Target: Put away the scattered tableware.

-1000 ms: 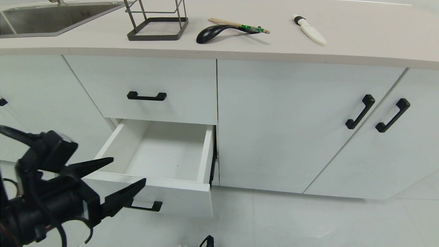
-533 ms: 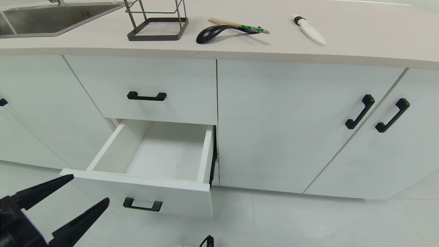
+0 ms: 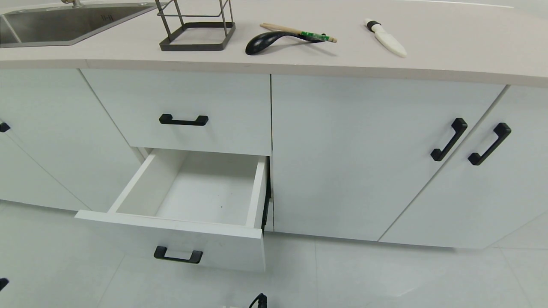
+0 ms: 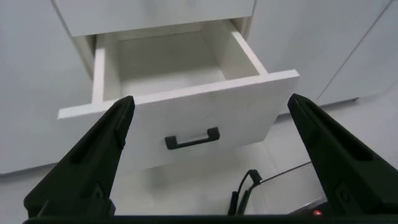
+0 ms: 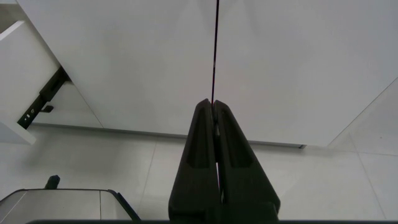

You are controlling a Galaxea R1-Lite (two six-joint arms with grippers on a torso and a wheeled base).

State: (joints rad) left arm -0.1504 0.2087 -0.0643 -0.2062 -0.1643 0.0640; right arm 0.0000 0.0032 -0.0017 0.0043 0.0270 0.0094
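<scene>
At 7 o'clock of the head view, change: the left tool point(image 4: 211, 99) has drawn back from in front of the drawer; one dark fingertip point(image 3: 2, 283) is left at the frame's edge.
Unchanged: the drawer point(image 3: 171, 224), spoon, chopsticks and knife lie as before.
Left tool, state: fingers spread wide, nothing between them. In the left wrist view it hangs before the drawer's front and black handle point(image 4: 193, 138).
Right tool point(image 5: 213, 109), state: fingers pressed together, gripping nothing, facing the white cabinet doors point(image 5: 280, 62).
Drawer: lower of two, pulled out, with its white floor and walls in plain sight.
Worktop point(image 3: 449, 51): at 12 o'clock of the drawer, carrying all the tableware.
Spoon point(image 3: 265, 42): black, at 12 o'clock of the drawer.
Chopsticks point(image 3: 295, 31): a pair, lying across the spoon's handle and touching it.
Knife point(image 3: 387, 39): white blade and dark collar, at 3 o'clock of the spoon, well apart.
Rack point(image 3: 197, 36): dark wire frame, at 9 o'clock of the spoon, near.
Sink point(image 3: 64, 21): steel basin, at 9 o'clock of the rack.
</scene>
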